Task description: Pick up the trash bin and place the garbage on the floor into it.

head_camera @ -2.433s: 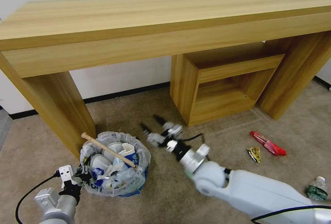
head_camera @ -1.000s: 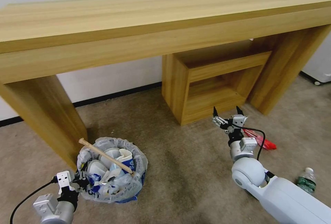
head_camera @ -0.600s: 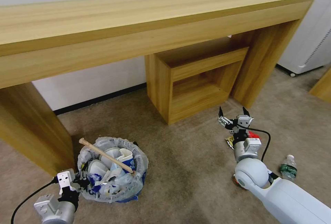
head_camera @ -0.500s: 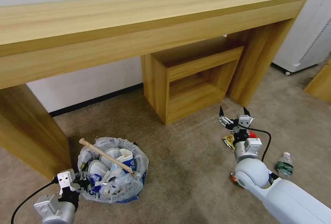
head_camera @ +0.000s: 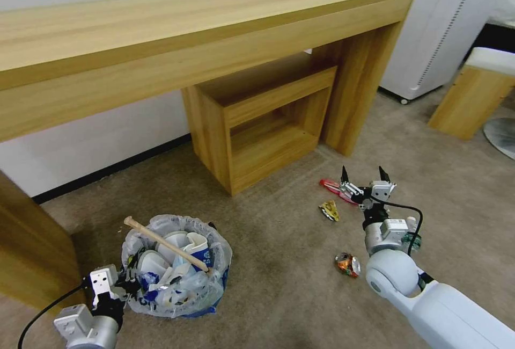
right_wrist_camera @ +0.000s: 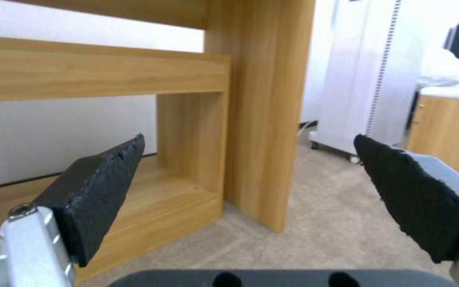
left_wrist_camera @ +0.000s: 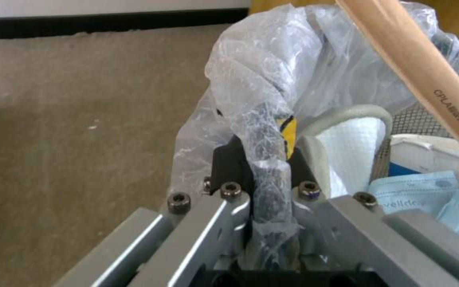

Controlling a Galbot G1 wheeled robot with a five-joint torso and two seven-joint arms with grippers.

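The trash bin (head_camera: 214, 279), lined with a clear bag, holds slippers, a blue-white cup and a wooden stick (head_camera: 163, 240). My left gripper (head_camera: 127, 279) is shut on its rim and bag (left_wrist_camera: 264, 131), beside a white slipper (left_wrist_camera: 346, 147). To the right my right gripper (head_camera: 363, 176) hangs open and empty above the floor (head_camera: 279, 284), its pads (right_wrist_camera: 102, 187) wide apart. Garbage lies around it: a red wrapper (head_camera: 332, 186), a yellow wrapper (head_camera: 329, 210) and a crushed can (head_camera: 347, 264). A plastic bottle (head_camera: 414, 239) peeks out behind the right wrist.
A long wooden desk (head_camera: 177, 32) spans the back, with an open shelf cube (head_camera: 257, 118) under it and a leg (head_camera: 357, 86) near the wrappers. A white cabinet (head_camera: 445, 21), a wooden stool (head_camera: 472, 96) and a round base (head_camera: 501, 134) stand at the right.
The camera has turned right, sliding the desk leftward in view. My right arm swung from beside the bin over to the wrappers, staying open. The left gripper still holds the bin.
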